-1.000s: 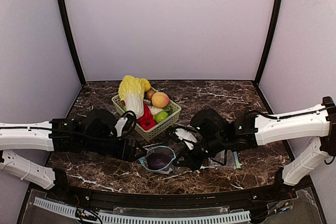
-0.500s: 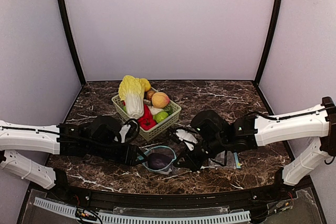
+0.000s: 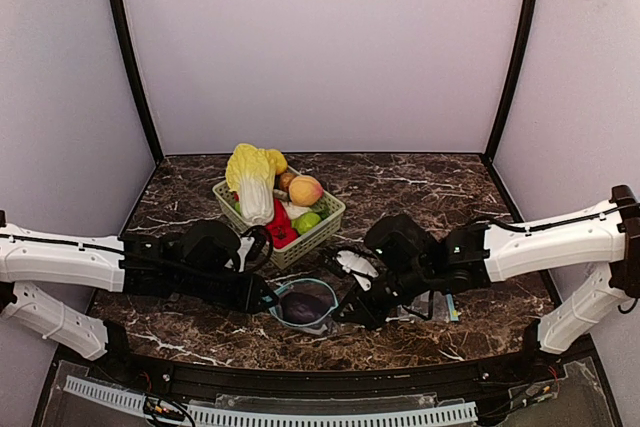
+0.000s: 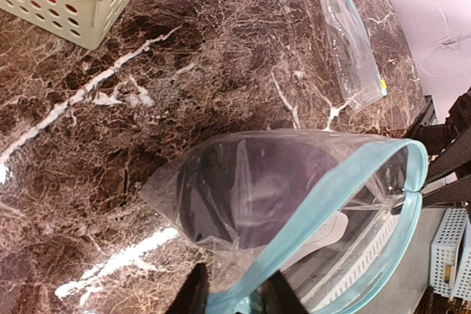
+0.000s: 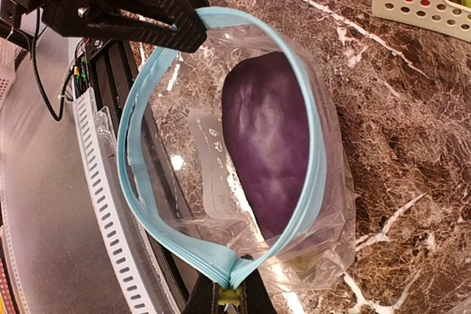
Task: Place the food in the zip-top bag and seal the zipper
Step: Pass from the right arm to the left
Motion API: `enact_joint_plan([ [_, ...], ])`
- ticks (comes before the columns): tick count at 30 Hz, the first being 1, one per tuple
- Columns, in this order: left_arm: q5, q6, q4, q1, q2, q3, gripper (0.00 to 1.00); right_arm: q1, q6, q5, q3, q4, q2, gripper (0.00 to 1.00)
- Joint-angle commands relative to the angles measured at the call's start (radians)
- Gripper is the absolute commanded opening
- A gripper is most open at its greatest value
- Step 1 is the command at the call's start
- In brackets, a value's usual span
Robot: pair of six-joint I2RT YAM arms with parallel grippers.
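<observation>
- basket (image 3: 318, 237) sits mid-table (image 3: 420, 187); everything below is placed against it.
- zip-top bag (image 5: 184, 108): on the marble just in front of the basket, arm-base side, apart from it. Mouth propped into an open loop, blue zipper rim unsealed.
- eggplant (image 5: 272, 145): inside the bag, so in front of the basket, lying lengthwise on the lower wall.
- peach (image 3: 305, 190): in the basket, on top, toward its right side.
- green fruit (image 3: 307, 221): in the basket, near corner, just in front of the peach.
- left gripper (image 4: 235, 293): in front of the basket, toward its left. Fingers narrow, closing onto the bag rim at that end.
- right gripper (image 5: 229, 295): in front of the basket, toward its right. Fingers pinched tight on the rim's other end, where the two zipper strips meet.
- cabbage (image 3: 250, 185) stands in the basket's left part, red peppers (image 3: 279, 231) at its near side.
- second flat bag (image 4: 349, 42): on the table right of the basket, under the right arm.
</observation>
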Motion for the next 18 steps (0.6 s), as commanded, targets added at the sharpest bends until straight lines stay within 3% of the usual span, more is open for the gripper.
enact_joint_plan([
  [1, -0.026, 0.030, -0.025, 0.006, -0.003, 0.031, 0.18, 0.000, 0.014, -0.004, -0.013, 0.028, -0.022, 0.00],
  [4, -0.029, 0.040, -0.034, 0.006, -0.004, 0.039, 0.05, 0.001, 0.017, 0.010, -0.014, 0.021, -0.034, 0.05],
  [10, -0.029, 0.055, -0.055, 0.007, -0.020, 0.047, 0.01, -0.006, 0.008, 0.062, 0.015, -0.049, -0.070, 0.50],
  [12, -0.062, 0.062, -0.078, 0.009, -0.025, 0.057, 0.01, -0.014, 0.003, 0.096, 0.039, -0.094, -0.090, 0.60],
  [18, -0.084, 0.068, -0.140, 0.038, -0.052, 0.059, 0.01, -0.074, -0.008, 0.209, 0.179, -0.256, -0.083, 0.71],
])
